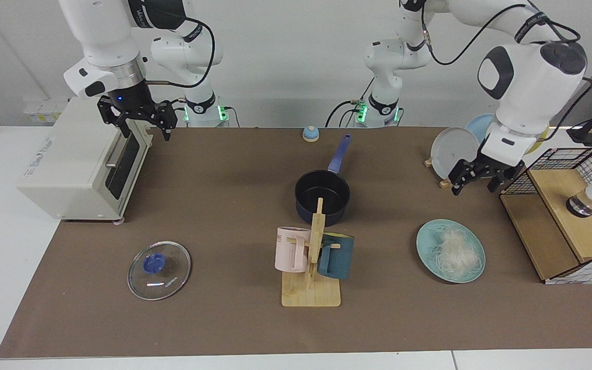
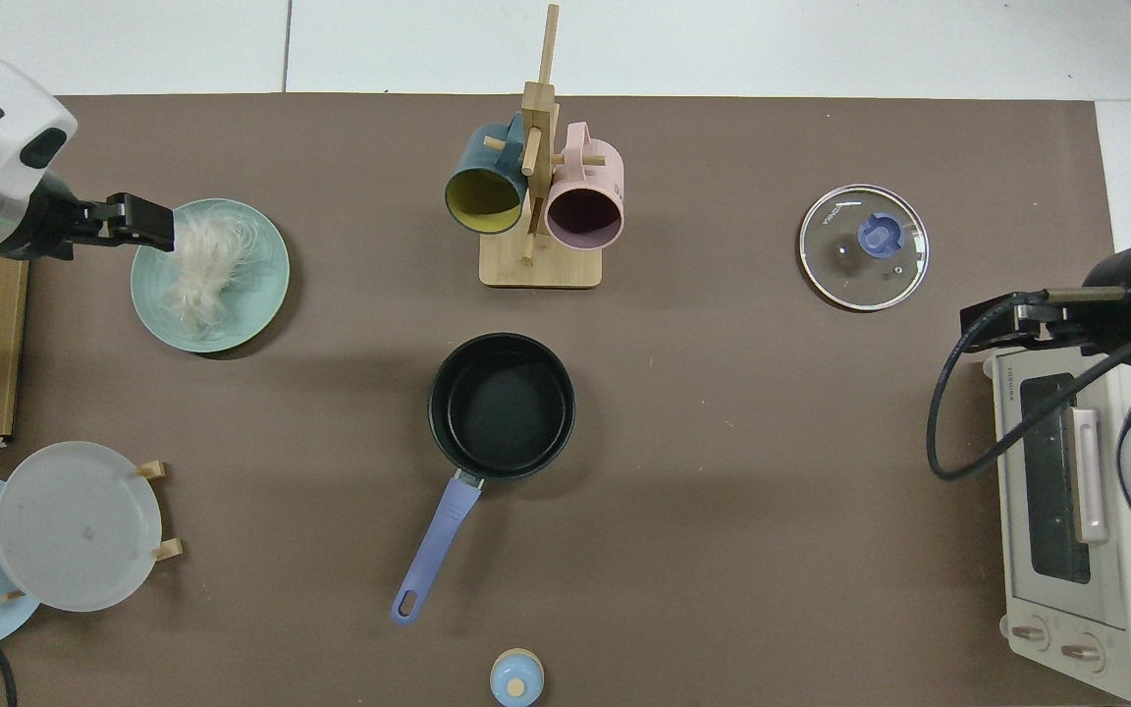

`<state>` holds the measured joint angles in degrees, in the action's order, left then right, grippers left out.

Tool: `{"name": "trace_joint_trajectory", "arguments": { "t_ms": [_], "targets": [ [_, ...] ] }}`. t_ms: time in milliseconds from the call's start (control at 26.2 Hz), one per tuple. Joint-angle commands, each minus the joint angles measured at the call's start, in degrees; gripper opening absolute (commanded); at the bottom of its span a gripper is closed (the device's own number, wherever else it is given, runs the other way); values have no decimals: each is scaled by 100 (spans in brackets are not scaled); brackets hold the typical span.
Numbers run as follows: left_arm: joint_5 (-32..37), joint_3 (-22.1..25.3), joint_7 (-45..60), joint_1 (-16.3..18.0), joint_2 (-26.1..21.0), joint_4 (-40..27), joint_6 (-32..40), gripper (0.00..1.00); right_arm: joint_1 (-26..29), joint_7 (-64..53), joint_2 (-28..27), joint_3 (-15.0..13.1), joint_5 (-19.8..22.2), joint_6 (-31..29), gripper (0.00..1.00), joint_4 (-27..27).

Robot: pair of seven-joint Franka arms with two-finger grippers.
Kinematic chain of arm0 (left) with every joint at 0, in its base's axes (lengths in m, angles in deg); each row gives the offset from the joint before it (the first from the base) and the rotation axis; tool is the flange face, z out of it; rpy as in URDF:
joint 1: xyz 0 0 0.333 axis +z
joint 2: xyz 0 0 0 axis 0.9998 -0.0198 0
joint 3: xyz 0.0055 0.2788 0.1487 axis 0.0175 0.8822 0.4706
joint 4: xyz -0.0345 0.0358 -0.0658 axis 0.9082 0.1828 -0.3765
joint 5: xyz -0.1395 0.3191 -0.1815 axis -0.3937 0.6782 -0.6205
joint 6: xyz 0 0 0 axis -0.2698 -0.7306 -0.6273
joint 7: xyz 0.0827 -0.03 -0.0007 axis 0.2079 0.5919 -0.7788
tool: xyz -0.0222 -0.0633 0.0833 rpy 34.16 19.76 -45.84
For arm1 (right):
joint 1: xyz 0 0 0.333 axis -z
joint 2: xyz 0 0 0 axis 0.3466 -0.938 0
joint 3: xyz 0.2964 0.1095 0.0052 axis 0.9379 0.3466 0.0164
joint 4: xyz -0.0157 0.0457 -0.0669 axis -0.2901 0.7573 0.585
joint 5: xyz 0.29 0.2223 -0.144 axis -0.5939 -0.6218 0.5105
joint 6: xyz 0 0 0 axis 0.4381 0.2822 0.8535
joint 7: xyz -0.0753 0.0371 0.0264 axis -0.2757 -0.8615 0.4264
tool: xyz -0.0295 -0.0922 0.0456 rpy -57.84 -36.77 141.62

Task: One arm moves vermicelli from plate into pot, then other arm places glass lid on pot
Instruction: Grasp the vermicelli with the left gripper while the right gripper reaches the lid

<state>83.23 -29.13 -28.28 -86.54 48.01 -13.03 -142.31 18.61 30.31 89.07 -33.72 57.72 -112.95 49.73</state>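
Two arms are working over the brown mat, seen from across the table. At the far left, the right gripper (image 1: 143, 125) is hanging with its fingers spread, empty, above the toaster oven (image 1: 77, 159), waiting. Nearer the front, the glass lid (image 1: 159, 270) is lying flat on the mat. At the middle, the pot (image 1: 322, 195) is standing empty behind the mug rack (image 1: 312, 267). Further right, the vermicelli (image 1: 455, 250) is sitting on the teal plate (image 1: 427, 241). Above and behind that plate, the left gripper (image 1: 477, 182) is hovering with fingers apart, holding nothing, just in front of the plate rack (image 1: 455, 149).
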Motion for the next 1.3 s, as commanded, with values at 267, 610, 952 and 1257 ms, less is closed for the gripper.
{"name": "trace_joint_trajectory", "arguments": {
  "t_ms": [267, 610, 952, 1257],
  "targets": [
    [518, -26, -80, -13, -1262, 98, -1460, 100, 97, -224, -1327, -78, -122, -1, 99, -1570],
    [517, -17, -318, 181, -1657, -290, -2314, 100, 140, -241, -2558, -86, -149, -492, 99, -2468],
    [526, -17, -326, 216, -1631, -808, -2568, 100, 228, -303, -2752, -139, -421, -2056, 99, -1714],
    [535, -8, -326, 234, -1596, -1090, -2982, 100, 219, -373, -2787, -244, -351, -2654, 99, -914]
  ]
}}
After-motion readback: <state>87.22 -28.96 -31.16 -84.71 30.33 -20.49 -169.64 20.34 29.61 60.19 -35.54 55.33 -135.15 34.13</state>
